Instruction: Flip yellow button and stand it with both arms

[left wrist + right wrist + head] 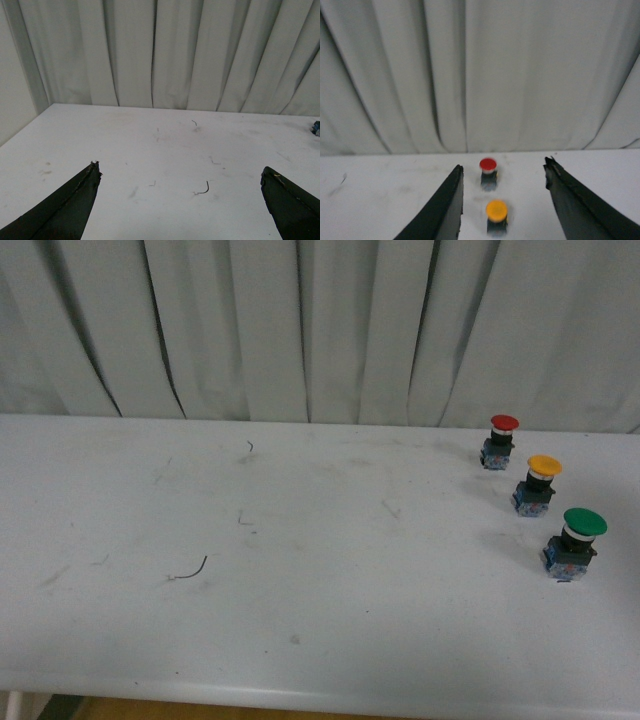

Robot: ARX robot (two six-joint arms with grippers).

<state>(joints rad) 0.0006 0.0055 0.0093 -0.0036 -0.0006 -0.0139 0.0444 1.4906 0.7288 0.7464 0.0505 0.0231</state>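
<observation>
Ahead, your spread right claw (502, 200) lines up on the upright yellow button (496, 212); close gently below its cap while the left claw (180, 200) waits, spread.

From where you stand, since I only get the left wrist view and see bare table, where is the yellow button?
Observer: The yellow button stands cap up at the table's front-view right, between a red button behind it and a green button nearer us.
Operator: Is the right arm near it?
Observer: The right gripper is open, and its wrist view frames the yellow button between the fingers.
Operator: Touching it?
Observer: No, neither finger meets it.
</observation>
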